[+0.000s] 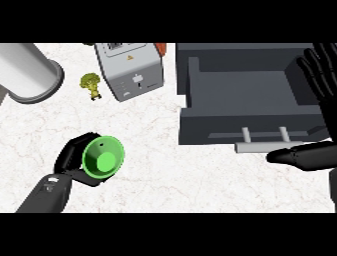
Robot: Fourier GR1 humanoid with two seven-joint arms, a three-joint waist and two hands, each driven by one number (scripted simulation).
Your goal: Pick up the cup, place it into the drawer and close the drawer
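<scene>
A green cup (102, 158) lies tilted with its mouth toward me, low on the left of the counter. My left hand (72, 159) is curled round it from the left side and partly hidden behind it. The dark grey drawer (193, 85) stands pulled open at the upper right, its inside showing nothing in it and its handle (263, 146) facing me. My right hand (332, 100) stands open at the right edge, fingers straight up along the drawer's right side, thumb stretched out left just below the handle.
A white cylinder (19, 70) stands at the upper left. A small broccoli piece (90, 83) sits beside a grey box-shaped appliance (130, 67) at the top middle. Bare marble counter (186, 175) lies between the cup and the drawer.
</scene>
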